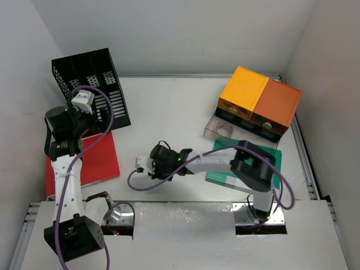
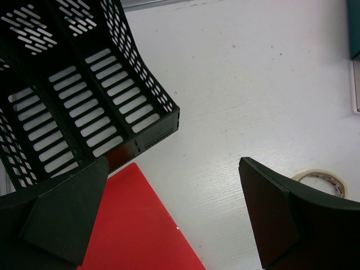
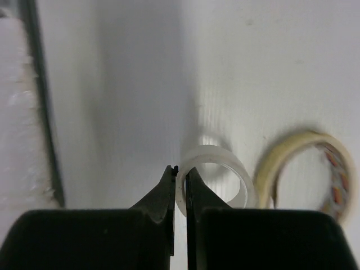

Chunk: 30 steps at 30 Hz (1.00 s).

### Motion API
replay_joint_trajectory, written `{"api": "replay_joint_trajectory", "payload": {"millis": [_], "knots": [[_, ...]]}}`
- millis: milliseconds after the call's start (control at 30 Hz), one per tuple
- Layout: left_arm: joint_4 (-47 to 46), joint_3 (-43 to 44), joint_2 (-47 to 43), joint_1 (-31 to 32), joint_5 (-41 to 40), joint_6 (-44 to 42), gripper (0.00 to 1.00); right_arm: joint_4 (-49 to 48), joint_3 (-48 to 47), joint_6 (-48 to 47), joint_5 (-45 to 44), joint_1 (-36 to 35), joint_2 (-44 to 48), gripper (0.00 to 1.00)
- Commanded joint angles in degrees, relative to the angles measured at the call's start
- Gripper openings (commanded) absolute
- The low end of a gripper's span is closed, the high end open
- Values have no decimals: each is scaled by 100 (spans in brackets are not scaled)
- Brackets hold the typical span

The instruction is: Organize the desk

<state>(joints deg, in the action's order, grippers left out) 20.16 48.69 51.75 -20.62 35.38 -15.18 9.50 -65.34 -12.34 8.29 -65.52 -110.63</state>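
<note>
Your right arm is stretched out low to the left across the near middle of the desk (image 1: 180, 112), with its elbow bent up over the green book (image 1: 222, 175). The right gripper (image 3: 180, 171) is clamped on the wall of a small see-through tape ring (image 3: 212, 154), one finger inside the ring and one outside. The ring is held just above the white top, touching or nearly touching a beige tape roll (image 3: 308, 136).

Your left arm stands pretty much upright from its base. Its wrist is up high over the red folder (image 1: 100, 160), next to the black mesh file rack (image 1: 90, 84). The left gripper (image 2: 173, 208) points mostly sideways, jaws spread wide with nothing between them.

The desk itself fills the whole floor of the scene, with the orange drawer unit (image 1: 259, 104) at its far right.
</note>
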Motion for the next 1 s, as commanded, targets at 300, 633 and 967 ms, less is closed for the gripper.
{"api": "replay_joint_trajectory", "payload": {"millis": [300,633,967], "knots": [[-91,80,-182,-3,31,-99,100,25,899,2068,-2683,2409,3564,0],[-100,97,-86,5,127,-29,100,552,1991,2095,-3343,4002,4918,0],[-65,115,-191,6,154,-82,100,685,1999,2227,-1831,5567,3859,0]]}}
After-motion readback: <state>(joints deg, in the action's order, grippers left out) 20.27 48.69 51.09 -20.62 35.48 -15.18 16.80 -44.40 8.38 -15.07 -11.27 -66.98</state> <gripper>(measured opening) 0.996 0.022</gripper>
